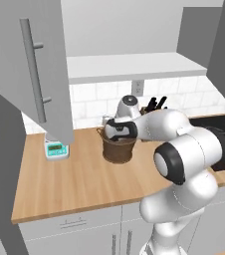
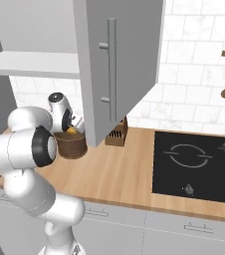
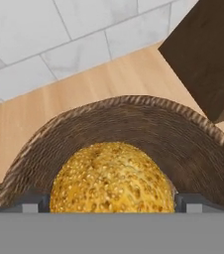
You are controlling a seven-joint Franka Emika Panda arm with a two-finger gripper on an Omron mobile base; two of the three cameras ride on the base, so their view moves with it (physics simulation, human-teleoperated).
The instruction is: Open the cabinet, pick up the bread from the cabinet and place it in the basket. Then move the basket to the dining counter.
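Cabinet (image 1: 30,64) doors stand open. Basket (image 1: 118,148) sits on the wooden surface (image 1: 79,174), just beside the knife block (image 2: 117,132). Pincer (image 3: 112,201) is lowered over the basket mouth, closed on the bread (image 3: 112,176): both fingertips (image 3: 28,204) flank the loaf in the hand view. Bread is held inside the rim, above the basket floor, so a release should drop it straight in. Orange edge of the bread shows at the rim in the right base view. Judgement: placing step nearly complete; basket move to the dining counter not yet begun.
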